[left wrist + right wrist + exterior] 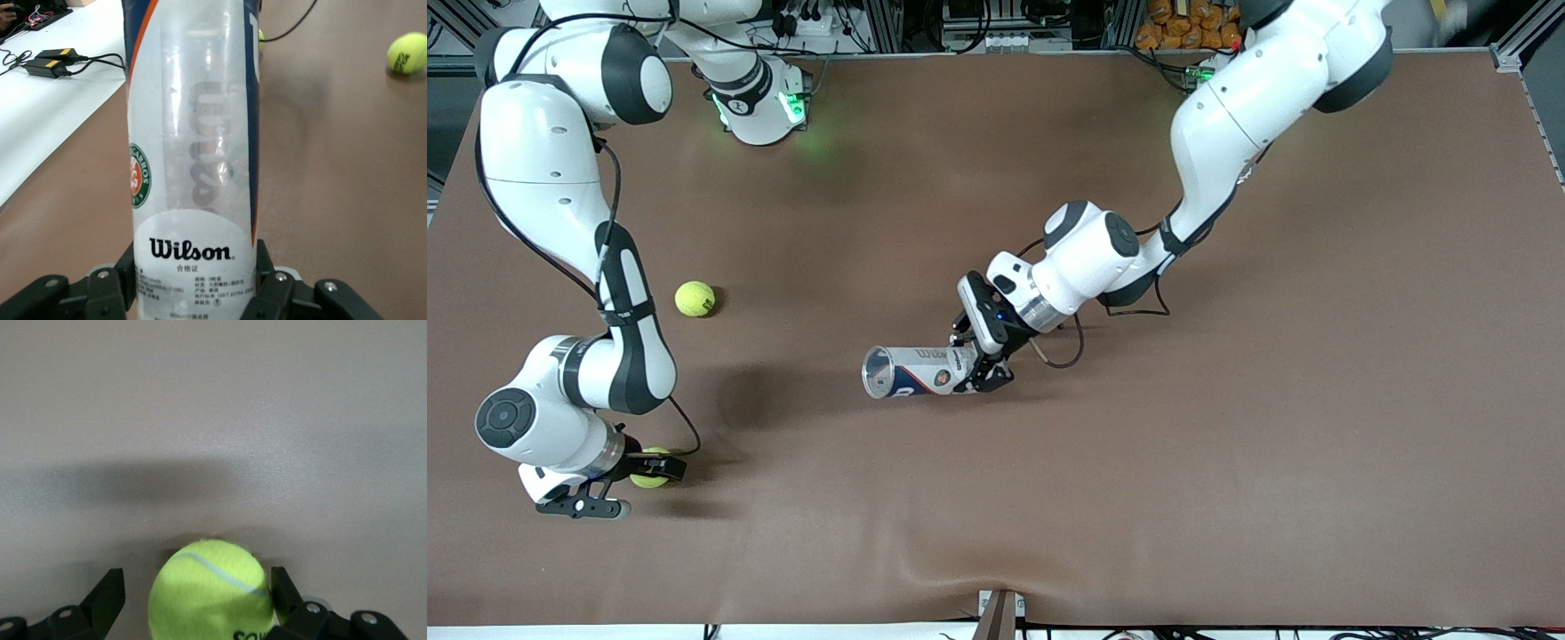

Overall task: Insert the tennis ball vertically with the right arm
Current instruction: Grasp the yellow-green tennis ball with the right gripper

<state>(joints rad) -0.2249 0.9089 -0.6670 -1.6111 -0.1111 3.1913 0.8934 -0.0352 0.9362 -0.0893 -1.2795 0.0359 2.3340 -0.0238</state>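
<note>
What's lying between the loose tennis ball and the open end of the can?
Nothing: in the front view only bare brown table lies between the loose tennis ball and the can.

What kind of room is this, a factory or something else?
Most likely a robotics lab: two white arms work at a brown table, metal framing and cables line its edge, and the props are two tennis balls and a ball can.

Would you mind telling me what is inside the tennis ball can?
The can, lying on its side in the left gripper, looks empty through its clear wall; the labelled end between the fingers hides its inside.
</note>
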